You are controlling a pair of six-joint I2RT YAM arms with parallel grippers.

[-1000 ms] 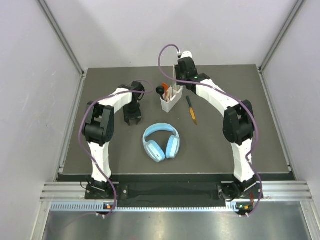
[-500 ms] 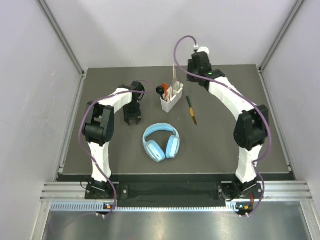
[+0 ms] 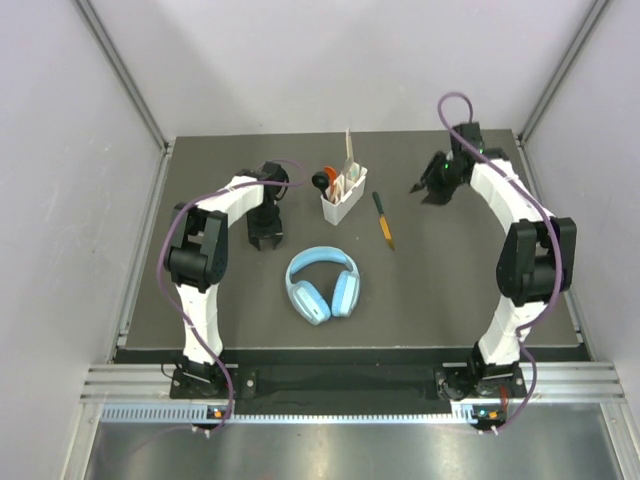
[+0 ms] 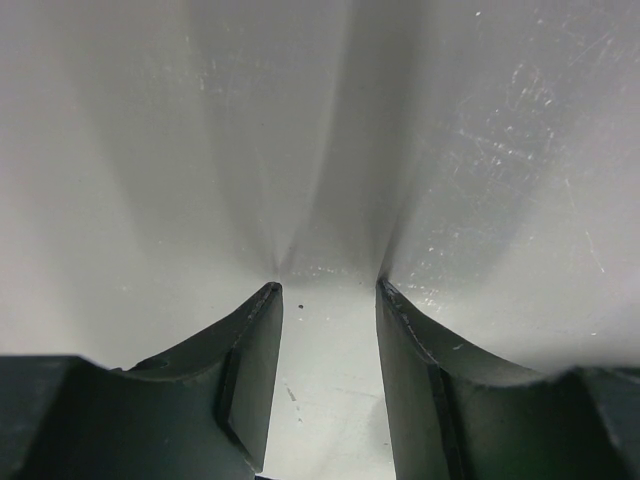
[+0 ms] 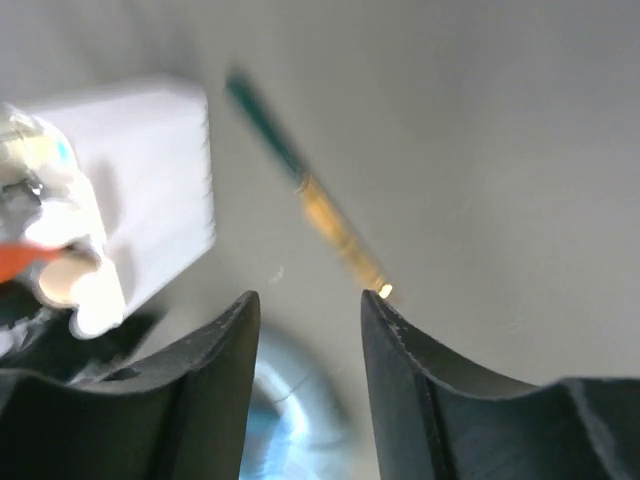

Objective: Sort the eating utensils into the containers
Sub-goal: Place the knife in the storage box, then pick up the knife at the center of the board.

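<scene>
Standing on the table point(image 3: 480, 290), the caddy point(image 3: 343, 200) is holding spoons point(image 3: 333, 180). The right gripper point(image 3: 424, 193), jaws parted and empty, is hovering nearer the knife point(image 3: 383, 220) than the left gripper point(image 3: 265, 240), which is parted narrowly. The knife is lying between caddy and right gripper, its length running far-to-near.

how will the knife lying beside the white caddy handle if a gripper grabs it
The knife looks slim and straight, so it is probably light and stiff. It lies flat on the table, so it may slide or pivot rather than lift if nudged off-centre.
</scene>
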